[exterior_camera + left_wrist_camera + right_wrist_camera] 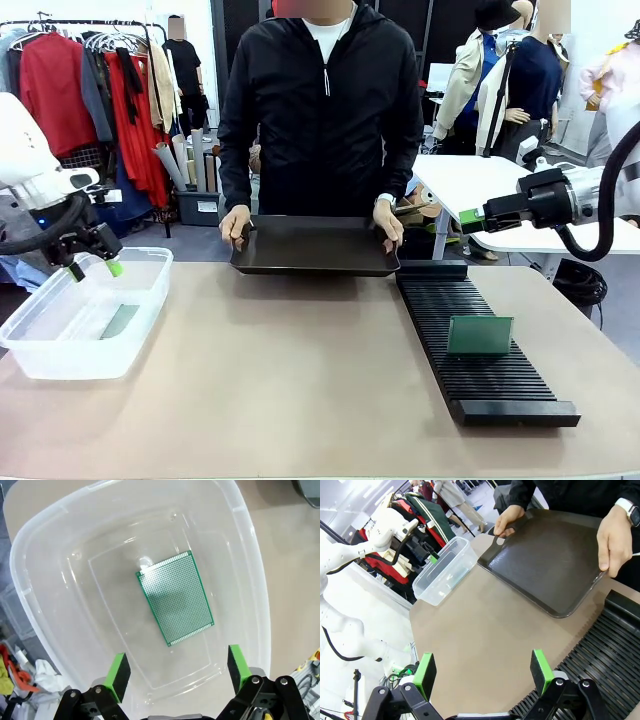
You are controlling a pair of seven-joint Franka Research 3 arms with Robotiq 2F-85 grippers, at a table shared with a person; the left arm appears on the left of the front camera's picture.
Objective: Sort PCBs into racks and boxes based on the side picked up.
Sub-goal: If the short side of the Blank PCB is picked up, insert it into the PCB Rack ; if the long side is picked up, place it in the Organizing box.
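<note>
Green PCB (175, 598) lies flat in the box (240, 510) below the open, empty left gripper (176, 673).

The box (247, 575) is clear, translucent plastic with a smooth, glossy wall that catches light. The PCB (176, 597) lying in it is a green board with a fine dotted grid and a matt face. A second PCB (480, 336) in the rack (440, 310) looks semi-glossy. The rack is black, matt, ribbed plastic. The tray (545, 560) is dark with a smooth, satin sheen. The table (300, 370) is beige, matt and smooth. The person's jacket (320, 120) is black matt cloth.
</note>
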